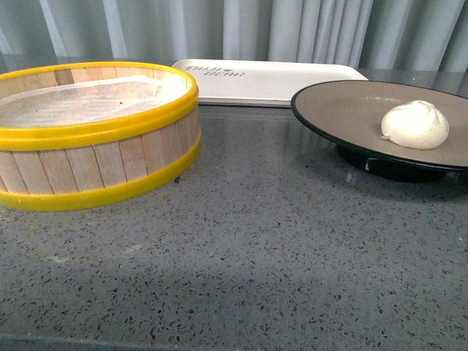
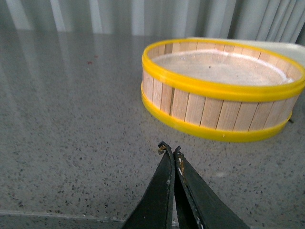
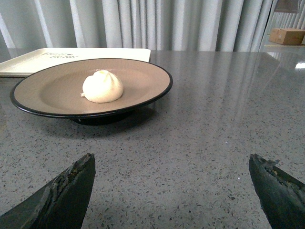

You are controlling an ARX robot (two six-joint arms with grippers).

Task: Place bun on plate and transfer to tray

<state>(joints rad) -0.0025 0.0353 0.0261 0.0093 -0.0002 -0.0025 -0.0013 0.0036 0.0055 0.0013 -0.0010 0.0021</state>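
Bun [image 1: 415, 125]: lies on the plate [image 1: 338, 111], right.
Tray [image 1: 278, 82]: far, beyond the plate.
My left hand [image 2: 170, 149]: pinched closed, holding nothing.
My right hand [image 3: 171, 161]: spread wide.

The only writing I can find from my end is on the tray [image 1: 292, 86]. There's some small dark lettering [image 1: 216, 71] printed on its flat cream surface, near the corner closest to the steamer basket [image 1: 95, 157] in the front view. It runs in two short lines, one above the other. I can't make out a single letter for sure, it's too small and blurry, and I can't even tell which way up it reads. The right wrist view catches the same tray [image 3: 28, 67] and the same print [image 3: 56, 55], again two short lines but even fainter, basically a grey smudge. So there's nothing readable here.
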